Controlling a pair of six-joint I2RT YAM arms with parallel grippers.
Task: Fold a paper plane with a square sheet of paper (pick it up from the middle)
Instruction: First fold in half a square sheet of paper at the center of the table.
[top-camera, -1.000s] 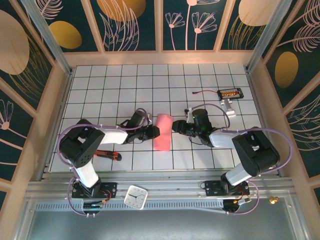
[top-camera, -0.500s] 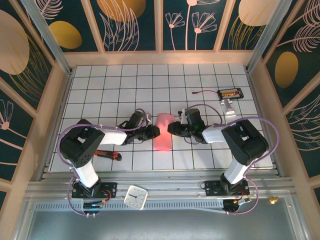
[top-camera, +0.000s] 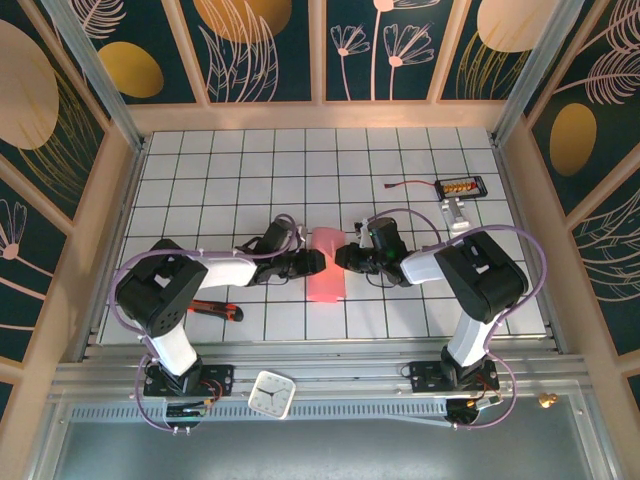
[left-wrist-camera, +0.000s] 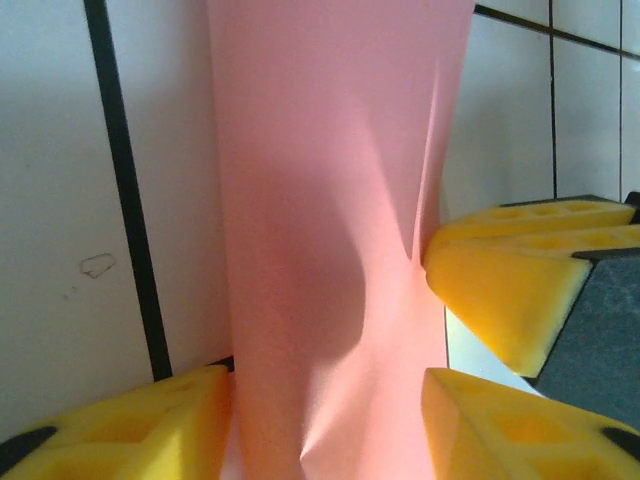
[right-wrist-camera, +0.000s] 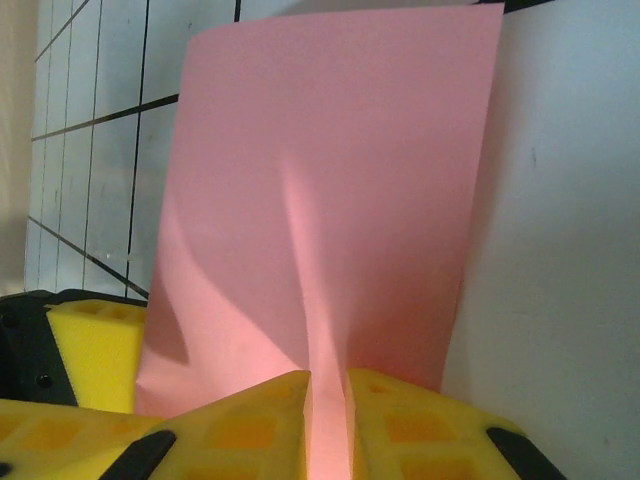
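Salmon-pink paper, the square sheet, sits humped on the white tiled table between both arms. Over the last second the right gripper has moved in and narrowed until its yellow pads pinch a raised ridge of the sheet. Meanwhile the left gripper has spread its jaws wide, the paper loose between them. The hold seems to be passing to the right side — folding has barely begun, with no plane shape yet. No writing is legible anywhere.

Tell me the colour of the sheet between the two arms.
Plain salmon pink, no marks; the square sheet of paper shows best in the right wrist view.
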